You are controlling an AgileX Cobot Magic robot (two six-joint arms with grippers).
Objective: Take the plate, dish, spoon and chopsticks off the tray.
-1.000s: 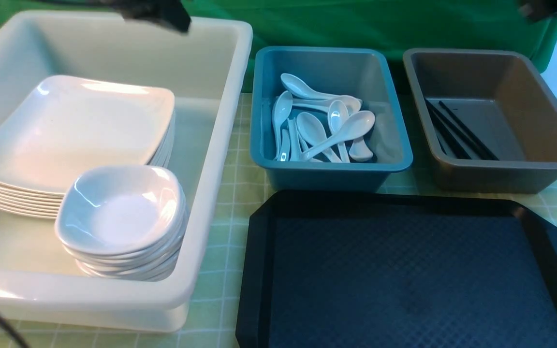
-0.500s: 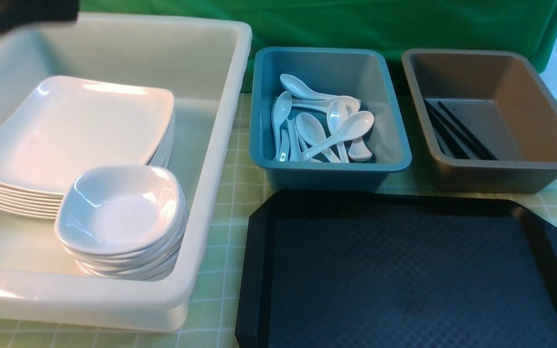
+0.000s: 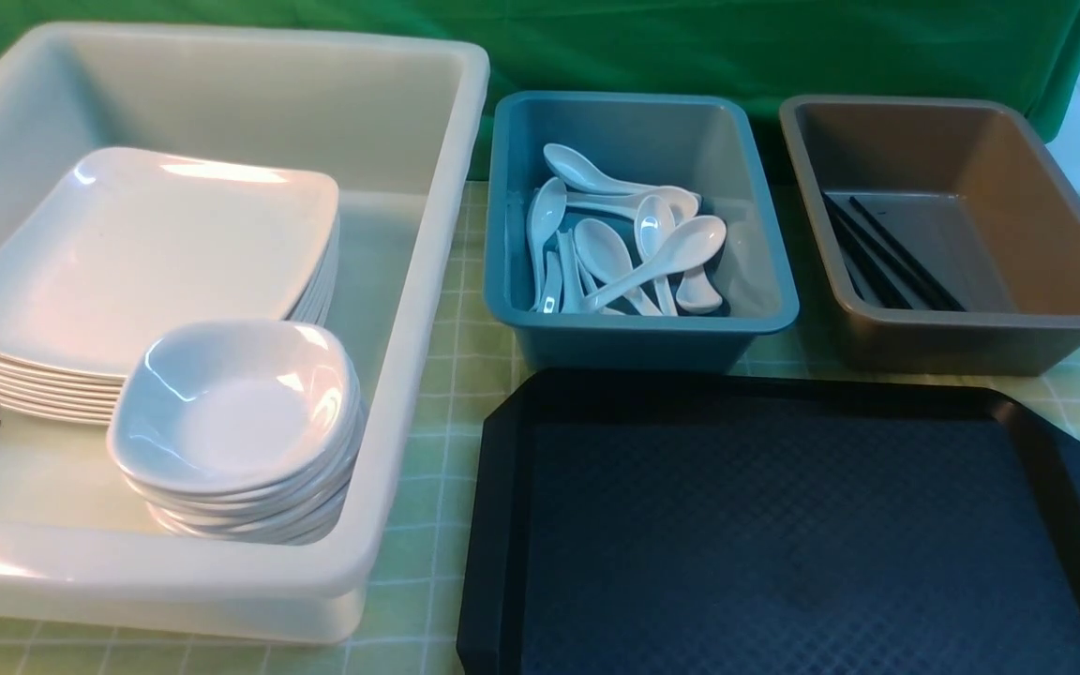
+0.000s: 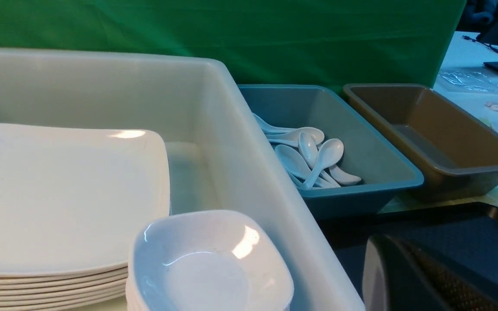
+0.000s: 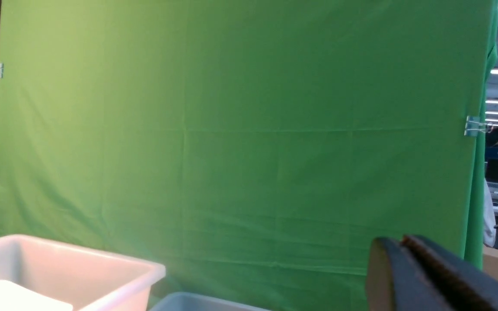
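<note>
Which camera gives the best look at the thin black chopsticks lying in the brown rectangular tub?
The front view: it looks down into the brown rectangular tub and shows the thin black chopsticks lying along its floor. The left wrist view shows the tub from a low angle, with no chopsticks visible. The right wrist view faces the green backdrop and shows neither.
</note>
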